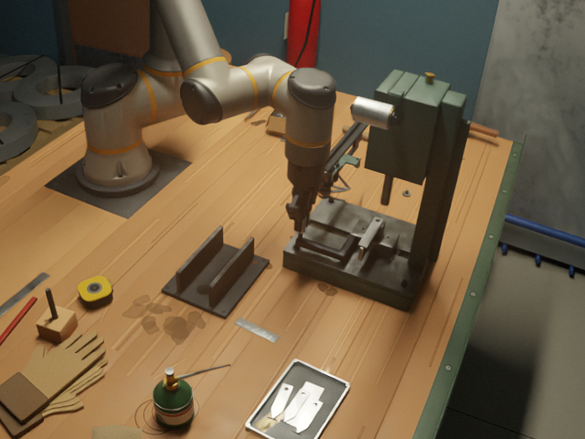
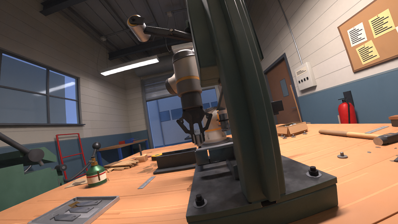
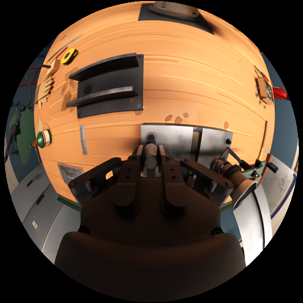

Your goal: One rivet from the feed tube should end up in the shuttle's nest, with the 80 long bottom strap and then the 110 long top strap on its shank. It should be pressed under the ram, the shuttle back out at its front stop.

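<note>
A short upright handle [image 3: 150, 154] stands at the front end of the shuttle [image 1: 326, 240], a dark plate on the press base [image 1: 352, 257]. The green press frame [image 1: 418, 137] rises at the right, its ram [image 1: 386, 189] hanging above the base. A grey clamp block [image 1: 372, 230] sits on the base right of the shuttle. Several metal straps [image 1: 297, 401] lie in a tray [image 1: 298, 400] at the near bench edge. The feed tube [image 1: 342, 149] slopes down behind the press. The nest is hidden by the fingers. My gripper [image 1: 298, 227] points straight down over the shuttle's front end and is closed around the handle.
Behind the press a cardboard box [image 2: 291, 128] and a hammer [image 2: 359, 136] lie on the bench. A dark two-rail fixture [image 1: 216, 273] stands left of the press. A steel strip [image 1: 256, 330], an oil can [image 1: 173, 400], gloves [image 1: 56, 373] and a yellow tape measure [image 1: 94, 288] lie nearer.
</note>
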Robot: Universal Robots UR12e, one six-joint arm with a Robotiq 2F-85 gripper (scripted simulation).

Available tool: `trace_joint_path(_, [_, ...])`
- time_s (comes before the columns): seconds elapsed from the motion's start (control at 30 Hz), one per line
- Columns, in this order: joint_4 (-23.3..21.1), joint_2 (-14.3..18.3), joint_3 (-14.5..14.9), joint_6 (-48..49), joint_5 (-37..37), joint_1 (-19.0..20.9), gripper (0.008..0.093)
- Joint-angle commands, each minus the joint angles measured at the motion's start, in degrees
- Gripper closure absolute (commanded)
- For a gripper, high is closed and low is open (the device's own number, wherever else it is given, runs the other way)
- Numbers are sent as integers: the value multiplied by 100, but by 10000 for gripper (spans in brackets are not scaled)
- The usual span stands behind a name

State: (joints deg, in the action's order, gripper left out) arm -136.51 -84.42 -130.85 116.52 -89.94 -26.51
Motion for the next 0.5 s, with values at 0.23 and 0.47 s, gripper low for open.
trace_joint_path(0.23, [-13, -147, -160, 73, -6, -74, 934])
trace_joint_path(0.47, [-25, -274, -300, 140, -6, -142, 934])
